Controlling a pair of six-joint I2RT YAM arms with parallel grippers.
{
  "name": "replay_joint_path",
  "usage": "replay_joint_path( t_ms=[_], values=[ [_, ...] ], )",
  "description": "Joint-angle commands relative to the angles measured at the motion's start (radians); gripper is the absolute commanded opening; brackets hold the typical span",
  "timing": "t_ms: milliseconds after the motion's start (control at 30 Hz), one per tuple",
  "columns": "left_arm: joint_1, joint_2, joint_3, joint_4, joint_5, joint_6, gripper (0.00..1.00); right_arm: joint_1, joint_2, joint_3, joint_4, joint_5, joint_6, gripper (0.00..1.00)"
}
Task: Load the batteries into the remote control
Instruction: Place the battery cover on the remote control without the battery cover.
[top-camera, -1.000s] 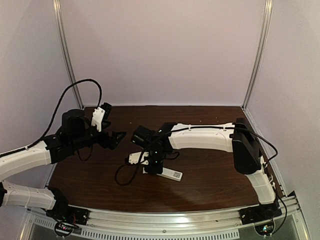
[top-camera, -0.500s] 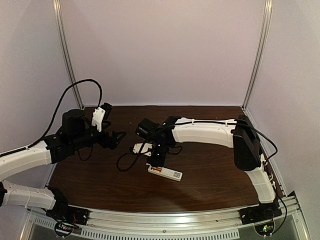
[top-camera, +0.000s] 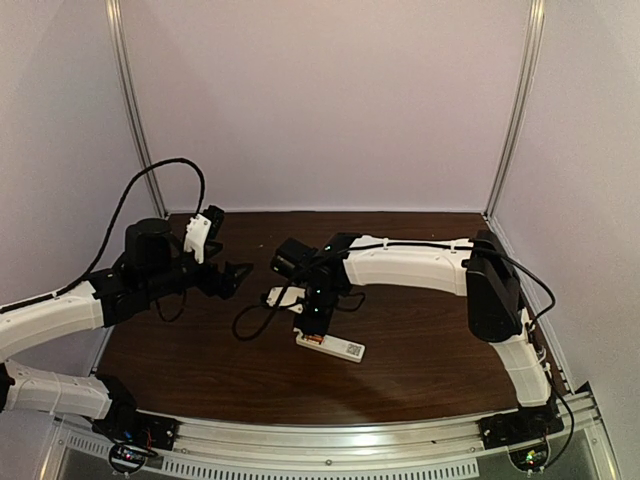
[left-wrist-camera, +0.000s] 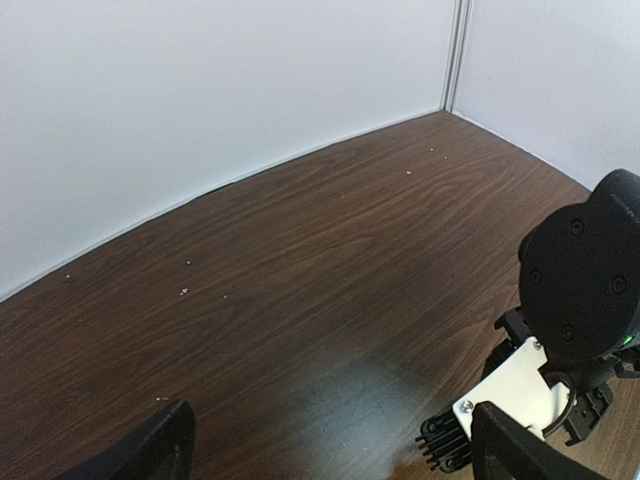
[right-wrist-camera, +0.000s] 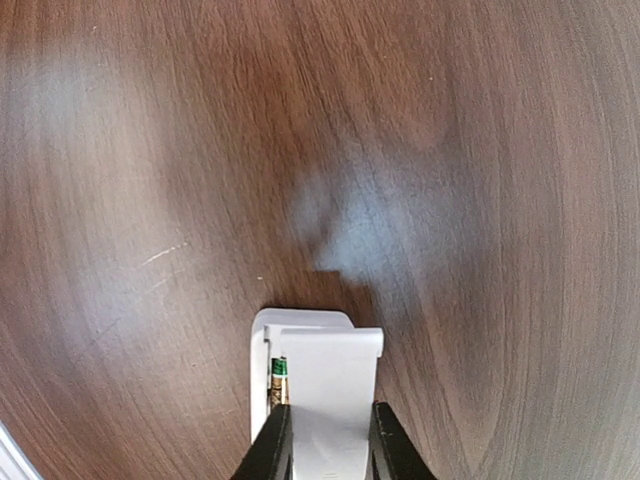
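Right wrist view: the right end effector (right-wrist-camera: 328, 430) is narrow, its fingers pinched on a small white plate, judged to be the cover (right-wrist-camera: 330, 380). The cover hangs over one end of the remote (right-wrist-camera: 300, 320). It sits offset to one side, so a strip of the open bay shows beside it with one battery (right-wrist-camera: 278, 378) seated inside. A second battery cannot be seen; it may lie under the cover, and this cannot be told. In the top view the remote lies flat on the surface (top-camera: 420, 350), near the middle and toward the near edge, with the right end effector just above its left end. The left end effector (top-camera: 238, 273) is spread wide, holds nothing, and is well apart from the remote. Judged step: closing the bay, late in the task. To do it well, the cover edges should be squared to the remote's sides before lowering, correcting the sideways offset first. The lip should then go down flat and slide along the remote's length until it catches. The remote is unrestrained, so a push may skate it; the idle arm could brace the far end. Risk: pressing while skewed could jam the cover or lift the battery.
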Motion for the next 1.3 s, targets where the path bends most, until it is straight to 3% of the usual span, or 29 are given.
replay_joint_path(
  t_ms=[0, 1267],
  values=[
    [0.006, 0.006, -0.005, 0.051, 0.005, 0.004, 0.97, 0.000, 0.007, 0.034, -0.026, 0.003, 0.037, 0.16],
    [0.006, 0.009, -0.008, 0.053, 0.008, 0.001, 0.97, 0.001, 0.049, 0.021, -0.041, -0.013, 0.089, 0.27]
  ],
)
